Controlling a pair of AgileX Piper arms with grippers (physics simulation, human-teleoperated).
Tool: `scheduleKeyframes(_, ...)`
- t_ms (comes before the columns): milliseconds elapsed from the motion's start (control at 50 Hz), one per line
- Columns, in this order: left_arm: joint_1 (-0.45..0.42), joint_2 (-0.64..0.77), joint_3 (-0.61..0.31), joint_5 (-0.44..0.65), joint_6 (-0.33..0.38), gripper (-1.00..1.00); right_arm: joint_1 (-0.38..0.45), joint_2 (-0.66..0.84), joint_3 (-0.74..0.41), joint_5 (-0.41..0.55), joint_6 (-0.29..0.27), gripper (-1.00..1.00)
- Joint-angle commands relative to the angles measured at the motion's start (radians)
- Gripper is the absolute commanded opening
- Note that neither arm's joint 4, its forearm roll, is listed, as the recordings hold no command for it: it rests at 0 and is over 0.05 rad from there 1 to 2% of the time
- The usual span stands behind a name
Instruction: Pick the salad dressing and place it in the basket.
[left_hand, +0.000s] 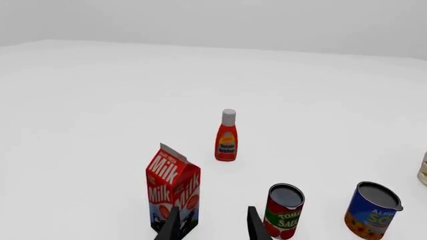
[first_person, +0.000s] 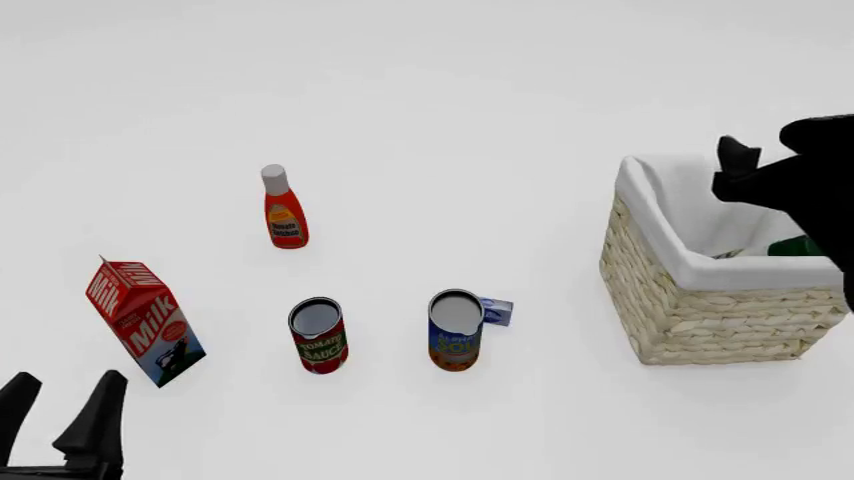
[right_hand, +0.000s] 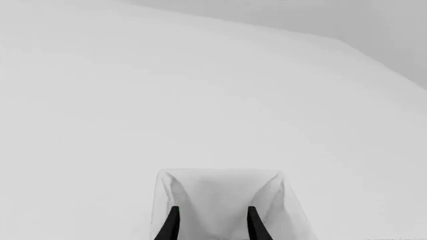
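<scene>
The salad dressing is lying inside the wicker basket at the right (only its green part showing). The right gripper is hovering above, jaws spread and empty. The left gripper, near left, is gaping beside the milk carton.

milk carton, ketchup bottle, two cans (upright), white table

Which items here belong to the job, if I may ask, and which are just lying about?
Job: woven straw-coloured wicker basket; green bit inside, likely the dressing, mostly hidden.
Lying about: red ketchup bottle; red milk carton; red sauce can; blue soup can; small blue box.
</scene>
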Motion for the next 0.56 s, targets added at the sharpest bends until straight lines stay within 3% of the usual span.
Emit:
scheduleKeyframes(20, -0.001, 0.000, 0.000, -0.002, 0.003, 1.00, 0.033, -0.164, 0.110, 0.032, 0.016, 1.00)
scheduleKeyframes(220, -0.003, 0.000, 0.000, -0.005, 0.008, 1.00, 0.056, -0.307, 0.206, 0.070, 0.028, 1.00)
scheduleKeyframes(560, -0.002, 0.000, 0.000, -0.009, 0.007, 1.00, 0.083, -0.603, 0.288, 0.262, 0.057, 1.00)
